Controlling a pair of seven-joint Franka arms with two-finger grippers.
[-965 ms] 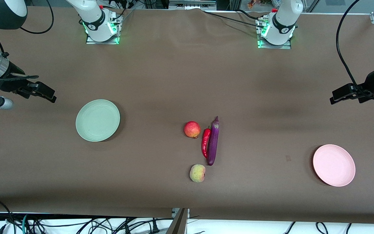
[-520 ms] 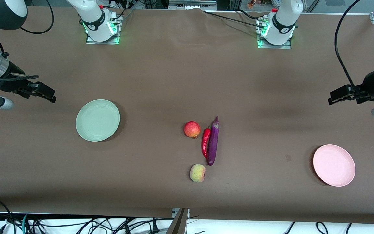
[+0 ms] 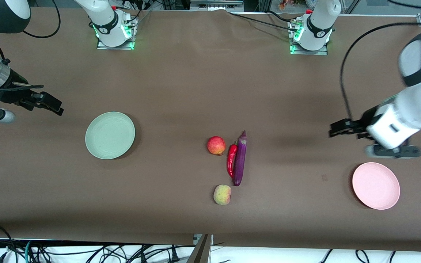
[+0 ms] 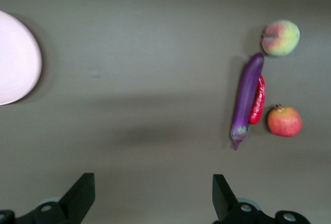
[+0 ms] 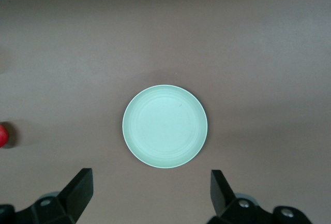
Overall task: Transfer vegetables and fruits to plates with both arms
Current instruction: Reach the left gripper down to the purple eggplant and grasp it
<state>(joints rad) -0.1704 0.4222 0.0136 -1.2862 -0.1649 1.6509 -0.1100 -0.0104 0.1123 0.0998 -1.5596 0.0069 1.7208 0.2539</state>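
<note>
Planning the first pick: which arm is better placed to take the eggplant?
Left. Its open end effector is over bare table toward the eggplant, which its wrist view shows. The right end effector, also open, waits by the green plate.

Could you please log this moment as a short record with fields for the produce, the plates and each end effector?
produce: eggplant touching chili pepper; pomegranate beside them; peach nearest the front camera
plates: green plate and pink plate, both empty
left end effector: open, empty, over bare table between the eggplant and the pink plate
right end effector: open, empty, waiting beside the green plate
progress: nothing transferred yet
</note>
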